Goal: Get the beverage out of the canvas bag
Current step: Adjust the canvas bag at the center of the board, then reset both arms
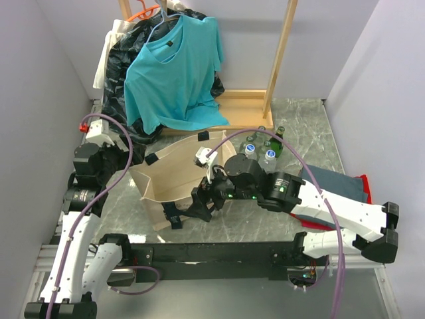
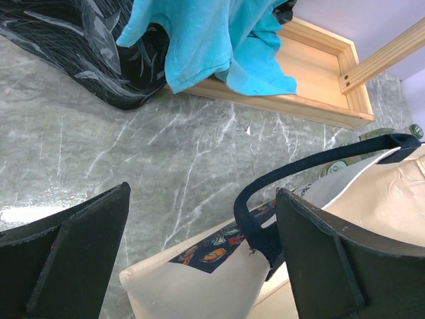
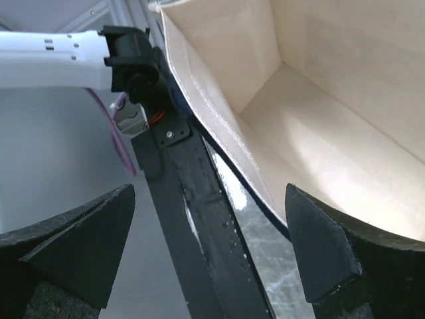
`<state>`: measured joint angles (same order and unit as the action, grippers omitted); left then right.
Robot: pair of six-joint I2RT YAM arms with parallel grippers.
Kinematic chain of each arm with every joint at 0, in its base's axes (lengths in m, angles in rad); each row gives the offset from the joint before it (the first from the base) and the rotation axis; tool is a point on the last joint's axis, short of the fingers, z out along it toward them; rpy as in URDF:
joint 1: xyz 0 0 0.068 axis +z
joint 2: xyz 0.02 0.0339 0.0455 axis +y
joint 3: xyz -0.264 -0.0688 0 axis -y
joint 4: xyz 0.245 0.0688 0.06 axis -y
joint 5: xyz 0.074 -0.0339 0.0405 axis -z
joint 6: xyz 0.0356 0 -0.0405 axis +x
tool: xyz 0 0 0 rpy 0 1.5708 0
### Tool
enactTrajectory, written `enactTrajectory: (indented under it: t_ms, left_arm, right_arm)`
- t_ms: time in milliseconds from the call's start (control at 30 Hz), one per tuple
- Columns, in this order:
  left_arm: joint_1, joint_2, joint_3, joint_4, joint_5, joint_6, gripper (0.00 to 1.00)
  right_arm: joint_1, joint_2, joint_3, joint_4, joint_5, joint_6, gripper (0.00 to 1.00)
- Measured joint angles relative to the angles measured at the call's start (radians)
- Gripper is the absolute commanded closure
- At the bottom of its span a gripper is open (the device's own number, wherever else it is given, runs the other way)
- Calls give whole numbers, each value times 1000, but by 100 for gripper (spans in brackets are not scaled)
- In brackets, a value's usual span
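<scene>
The beige canvas bag (image 1: 174, 189) stands open mid-table, with black strap handles (image 2: 255, 229) and a dark printed picture (image 2: 212, 249). Its inside (image 3: 319, 133) looks bare where I can see it. Several beverage bottles (image 1: 260, 147) stand on the table just behind the bag's right end. My left gripper (image 1: 127, 165) is open over the bag's far left corner, with the corner and a strap between its fingers (image 2: 202, 193). My right gripper (image 1: 189, 207) is open and empty at the bag's near rim (image 3: 209, 189); the rim passes close to its right finger (image 3: 319, 246).
A wooden rack (image 1: 279, 60) holds a teal T-shirt (image 1: 174, 66) and a black patterned garment (image 1: 116, 100) at the back. Folded dark and red cloth (image 1: 335, 186) lies at the right. The black base rail (image 3: 192, 226) runs along the near edge.
</scene>
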<state>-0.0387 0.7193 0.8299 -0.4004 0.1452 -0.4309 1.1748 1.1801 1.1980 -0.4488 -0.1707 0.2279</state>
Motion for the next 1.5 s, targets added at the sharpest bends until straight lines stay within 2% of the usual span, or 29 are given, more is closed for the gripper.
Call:
enactTrajectory:
  t_ms: [300,433,600,700,767,900,1000,1133,1500]
  left_arm:
    - [0,6,-1,0,-10,5,4]
    - [0,29,14,-23,-40,19,4]
    - [0,166,163,-129,-104,29,4]
    - [0,218,222,-162,-137,29,4]
    - [0,226,233,-169,-161,28,4]
    - [0,221,233,-171,-196,27,4]
    - [0,216,233,-164,-196,27,4]
    - [0,219,233,-149,-183,26,4]
    - [24,294,267,-44,-158,54,4]
  right_arm:
    - [9,-76,-13,-43,15,11,0]
    - [13,-142,-13,-58,87,22,0]
    - [14,-257,-34,-61,296,39,0]
    - [15,-335,-47,-66,499,53,0]
    - [10,-381,-56,-68,640,63,0]
    - [-35,-461,-102,-60,820,67,0]
    - [-140,-532,-161,-51,901,67,0]
    - [-307,-550,-217,-42,910,72,0]
    - [-724,-420,-338,58,756,88,0]
